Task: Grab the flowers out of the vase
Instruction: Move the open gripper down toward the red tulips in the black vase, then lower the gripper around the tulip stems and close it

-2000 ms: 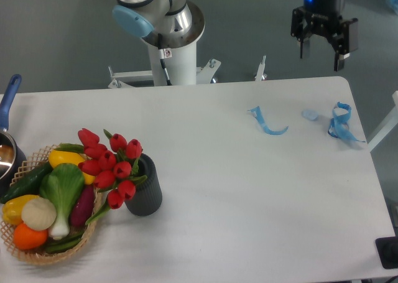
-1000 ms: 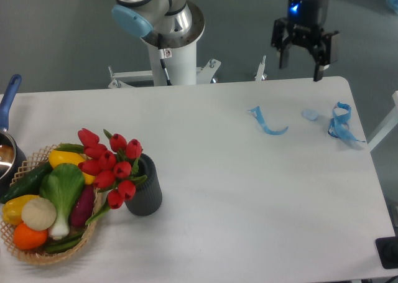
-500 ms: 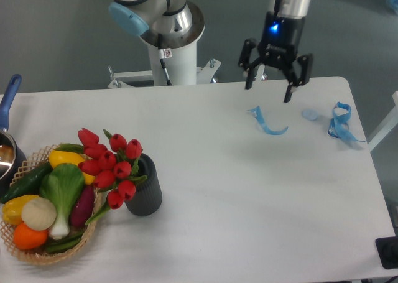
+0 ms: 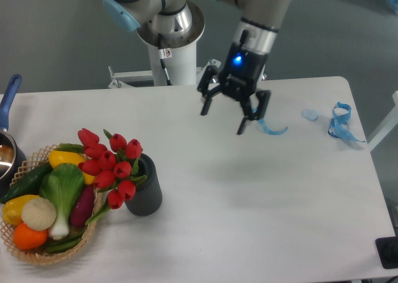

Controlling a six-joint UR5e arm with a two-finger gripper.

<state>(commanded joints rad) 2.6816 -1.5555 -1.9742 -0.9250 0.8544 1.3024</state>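
I am seeing the tool [image 4: 222, 116] hanging with its fingers spread wide and empty above the bench [image 4: 261, 196]. The flowers [image 4: 111, 165] are sitting in the vase [image 4: 145, 188], leaning over the wicker basket [image 4: 37, 253], well apart from the tool.

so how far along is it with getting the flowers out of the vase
Nothing is done yet: the flowers sit in the vase. In hand is only the approach: the gripper is open and empty above mid-table. Left: reach the bunch, close on it, lift it out.
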